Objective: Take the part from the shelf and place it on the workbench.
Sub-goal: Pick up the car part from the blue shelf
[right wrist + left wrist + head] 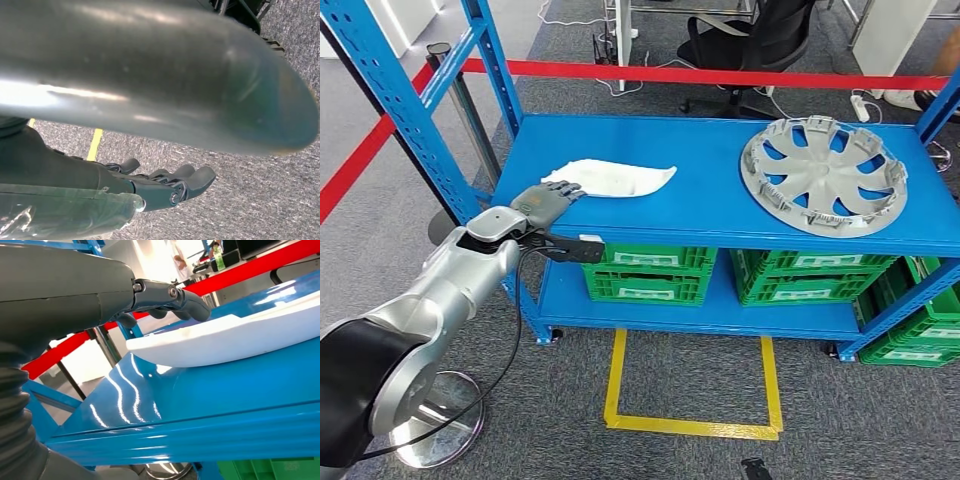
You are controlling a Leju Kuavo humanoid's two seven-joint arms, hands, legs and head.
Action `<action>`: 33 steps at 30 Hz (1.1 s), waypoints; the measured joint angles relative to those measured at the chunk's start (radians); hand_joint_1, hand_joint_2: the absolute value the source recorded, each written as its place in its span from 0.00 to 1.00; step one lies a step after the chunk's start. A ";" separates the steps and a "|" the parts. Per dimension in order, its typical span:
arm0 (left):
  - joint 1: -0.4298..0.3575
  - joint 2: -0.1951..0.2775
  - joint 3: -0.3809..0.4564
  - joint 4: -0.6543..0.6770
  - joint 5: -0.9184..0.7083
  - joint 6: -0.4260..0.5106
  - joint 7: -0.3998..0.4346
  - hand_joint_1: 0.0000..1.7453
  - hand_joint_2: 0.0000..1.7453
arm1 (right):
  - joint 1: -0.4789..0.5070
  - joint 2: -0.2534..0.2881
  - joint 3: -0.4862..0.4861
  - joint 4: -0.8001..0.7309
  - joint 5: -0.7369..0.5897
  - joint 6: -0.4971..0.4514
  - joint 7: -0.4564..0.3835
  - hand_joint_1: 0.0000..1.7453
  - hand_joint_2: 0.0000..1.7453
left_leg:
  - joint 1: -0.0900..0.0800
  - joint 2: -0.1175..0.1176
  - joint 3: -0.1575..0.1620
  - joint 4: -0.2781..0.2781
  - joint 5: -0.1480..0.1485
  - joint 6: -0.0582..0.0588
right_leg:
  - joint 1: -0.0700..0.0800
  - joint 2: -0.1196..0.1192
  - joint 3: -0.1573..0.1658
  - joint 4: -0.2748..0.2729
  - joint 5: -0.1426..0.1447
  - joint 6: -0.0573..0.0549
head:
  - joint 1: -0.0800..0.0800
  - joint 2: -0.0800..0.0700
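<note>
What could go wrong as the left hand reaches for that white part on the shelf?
The left hand meets only the left end of the white part, so a grip there may slip or tip it. The fingers lie over its top; pushing might slide it along the glossy shelf toward the wheel cover.

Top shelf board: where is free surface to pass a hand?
On the shelf board, a bare patch lies between the white part and the wheel cover. The near-left corner is crowded by the left hand.
</note>
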 joint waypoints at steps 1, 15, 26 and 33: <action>0.000 0.000 0.000 0.000 0.000 0.000 0.000 0.00 1.00 | 0.000 0.000 0.000 0.000 0.000 0.000 0.000 0.00 0.00 | 0.000 0.000 0.000 0.000 0.000 0.000 | 0.000 0.000 0.000 0.000 0.000 0.000 | 0.000 0.000; -0.002 -0.003 -0.001 0.000 0.026 -0.015 0.020 0.00 0.00 | 0.000 0.000 0.000 0.000 -0.001 -0.001 0.000 0.00 0.00 | 0.000 0.000 0.000 0.000 0.000 0.000 | 0.000 0.000 0.000 0.000 0.000 0.000 | 0.000 0.000; -0.012 -0.001 -0.009 0.000 0.024 -0.036 0.018 0.00 0.00 | -0.001 0.000 0.000 0.000 -0.001 0.000 0.000 0.00 0.00 | -0.003 0.000 0.004 -0.007 0.001 0.013 | -0.004 0.000 0.004 -0.011 0.004 0.009 | -0.001 0.000; -0.032 -0.008 -0.015 0.000 0.021 -0.050 0.020 0.00 0.00 | 0.004 0.000 0.000 0.000 0.000 0.000 0.000 0.00 0.00 | 0.005 0.007 0.033 -0.049 0.013 0.024 | -0.016 -0.004 -0.132 0.259 -0.114 0.031 | 0.007 0.000</action>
